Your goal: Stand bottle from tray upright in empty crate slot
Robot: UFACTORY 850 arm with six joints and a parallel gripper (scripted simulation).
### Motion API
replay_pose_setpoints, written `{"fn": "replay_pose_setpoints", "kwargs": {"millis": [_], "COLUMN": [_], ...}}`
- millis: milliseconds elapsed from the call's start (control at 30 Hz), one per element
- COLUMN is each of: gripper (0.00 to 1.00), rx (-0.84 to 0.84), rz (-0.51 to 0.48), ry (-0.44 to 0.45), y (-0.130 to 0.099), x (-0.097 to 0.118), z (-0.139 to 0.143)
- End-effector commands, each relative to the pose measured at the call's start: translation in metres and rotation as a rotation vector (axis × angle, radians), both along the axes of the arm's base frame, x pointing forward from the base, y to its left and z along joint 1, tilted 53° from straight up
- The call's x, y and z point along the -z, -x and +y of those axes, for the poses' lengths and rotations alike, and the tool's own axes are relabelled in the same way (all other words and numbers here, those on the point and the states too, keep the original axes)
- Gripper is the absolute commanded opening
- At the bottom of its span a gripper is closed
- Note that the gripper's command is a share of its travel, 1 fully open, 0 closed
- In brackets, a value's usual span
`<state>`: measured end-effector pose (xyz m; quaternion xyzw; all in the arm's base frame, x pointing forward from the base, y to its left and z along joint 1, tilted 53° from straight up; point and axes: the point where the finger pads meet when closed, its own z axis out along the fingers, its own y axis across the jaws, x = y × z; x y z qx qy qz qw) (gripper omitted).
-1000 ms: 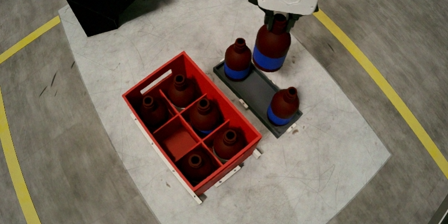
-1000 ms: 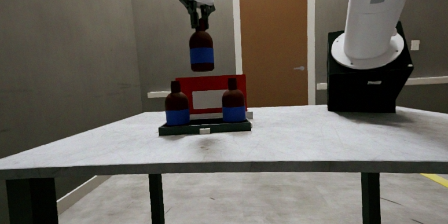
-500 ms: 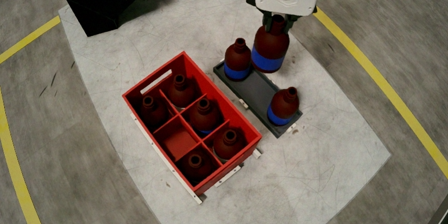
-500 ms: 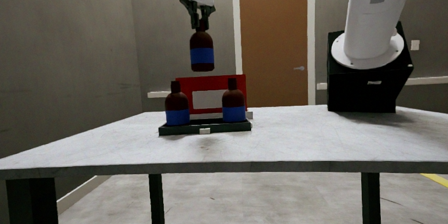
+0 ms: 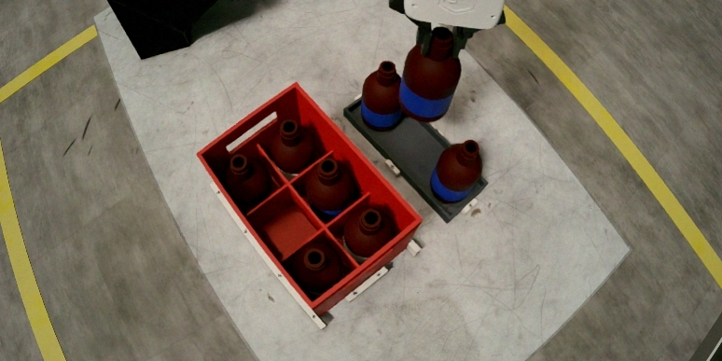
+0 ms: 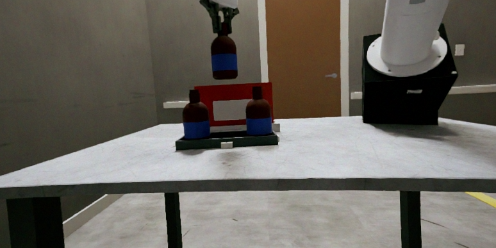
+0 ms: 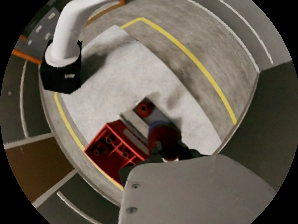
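Note:
My gripper (image 5: pixel 442 46) (image 6: pixel 223 30) (image 7: pixel 167 147) is shut on the neck of a brown bottle with a blue band (image 5: pixel 429 83) (image 6: pixel 223 62) (image 7: pixel 165 136). The bottle hangs upright, well above the dark tray (image 5: pixel 404 145) (image 6: pixel 201 144). Two more such bottles stand on the tray, one nearer the robot base (image 5: pixel 382 92) (image 6: pixel 258 116) (image 7: pixel 144 108) and one at the far end (image 5: pixel 456 172) (image 6: pixel 196 117). The red crate (image 5: pixel 376 184) (image 6: pixel 236 91) holds several bottles. Its empty slot (image 5: pixel 287 227) lies mid-row on the side away from the tray.
White strips (image 5: pixel 368 284) lie against the crate's foot, and small white blocks (image 5: pixel 392 168) (image 6: pixel 226 145) stand at the tray's edges. The crate's walls and thin dividers surround the slot, with bottle necks on neighbouring sides. The black robot base (image 5: pixel 166 9) (image 6: pixel 398 100) (image 7: pixel 61 77) stands at the table's end.

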<state>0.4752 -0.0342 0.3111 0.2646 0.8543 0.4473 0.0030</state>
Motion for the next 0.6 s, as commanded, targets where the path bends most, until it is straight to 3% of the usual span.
{"fn": "replay_pose_setpoints", "kwargs": {"millis": [0, 567], "gripper": [0.0, 0.0], "rx": [0.001, 0.001], "rz": [-0.001, -0.001], "ry": [0.0, 0.0], "y": [-0.002, -0.007], "x": [0.004, 0.021], "z": [-0.005, -0.019]}}
